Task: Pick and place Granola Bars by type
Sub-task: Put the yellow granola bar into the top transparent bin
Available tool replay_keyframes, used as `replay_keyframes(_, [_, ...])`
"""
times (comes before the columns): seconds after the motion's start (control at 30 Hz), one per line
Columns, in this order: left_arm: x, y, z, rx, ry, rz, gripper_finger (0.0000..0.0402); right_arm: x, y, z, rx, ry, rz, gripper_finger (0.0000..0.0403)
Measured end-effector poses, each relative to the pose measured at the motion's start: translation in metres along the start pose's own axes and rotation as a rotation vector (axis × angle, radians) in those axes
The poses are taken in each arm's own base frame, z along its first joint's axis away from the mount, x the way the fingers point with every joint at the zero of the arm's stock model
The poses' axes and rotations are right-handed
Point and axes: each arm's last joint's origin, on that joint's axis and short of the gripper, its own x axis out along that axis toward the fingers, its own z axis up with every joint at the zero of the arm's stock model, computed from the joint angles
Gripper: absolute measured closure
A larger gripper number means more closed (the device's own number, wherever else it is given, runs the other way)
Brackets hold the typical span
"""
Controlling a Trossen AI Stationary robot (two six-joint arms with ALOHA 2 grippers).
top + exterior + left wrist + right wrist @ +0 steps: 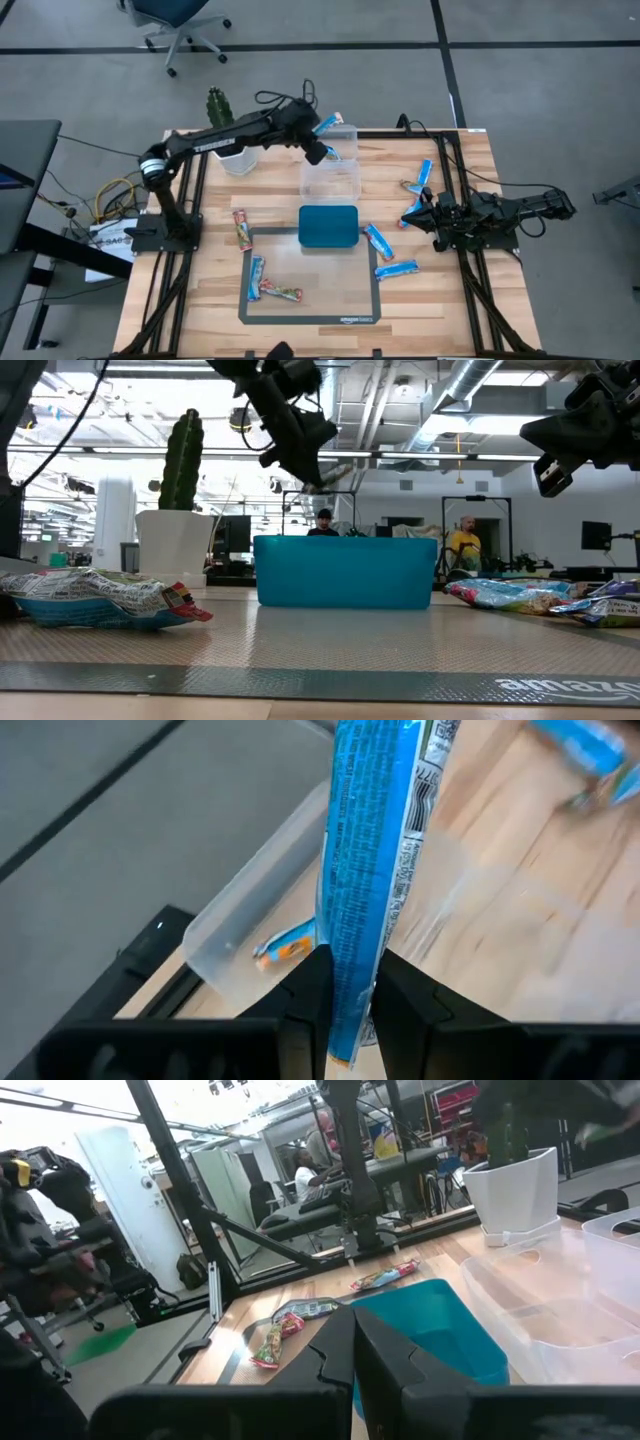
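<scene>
My left gripper (316, 148) is shut on a blue granola bar (328, 124) over the clear plastic box (331, 176), high above the table in the low view (300, 445). Another blue bar (285, 945) lies in the box. My right gripper (432, 216) is shut and empty at the table's right, beside loose blue bars (420, 180) (378, 240) (396, 270). Multicoloured bars (241, 228) (282, 293) and a blue one (256, 276) lie flat at the left. The teal tray (328, 226) stands mid-table. My left gripper pinches the blue bar near one end (350, 982) between its two fingers (312, 1000). The bar runs along the fingers and sticks out far past their tips. It is lifted clear, over the clear box's corner.
A cactus in a white pot (224, 140) stands at the far left, next to the clear box. A black-edged mat (310, 315) covers the table's near middle. Dark frame rails (470, 200) run along both sides of the table.
</scene>
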Motion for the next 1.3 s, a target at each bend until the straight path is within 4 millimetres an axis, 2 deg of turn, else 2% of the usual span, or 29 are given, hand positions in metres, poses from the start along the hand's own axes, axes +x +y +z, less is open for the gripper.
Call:
replay_keyframes(0.27, [0.032,0.005,-0.008,0.090,0.153,0.027,0.0346,0.000,0.000,0.000,0.000,0.000,0.000,0.0403])
replay_keyframes(0.47, [0.047,0.009,-0.010,0.138,0.159,0.036,0.0346,0.000,0.000,0.000,0.000,0.000,0.000,0.0403])
replay_keyframes(0.83, [0.048,0.014,-0.007,0.170,0.133,0.136,0.0337,0.000,0.000,0.000,0.000,0.000,0.000,0.0403])
replay_keyframes(1.17, [0.048,0.013,-0.005,0.142,0.111,0.103,0.0246,0.000,0.000,0.000,0.000,0.000,0.000,0.0403])
replay_keyframes(1.3, [0.044,0.010,-0.007,0.106,0.129,0.101,0.0236,0.000,0.000,0.000,0.000,0.000,0.000,0.0403])
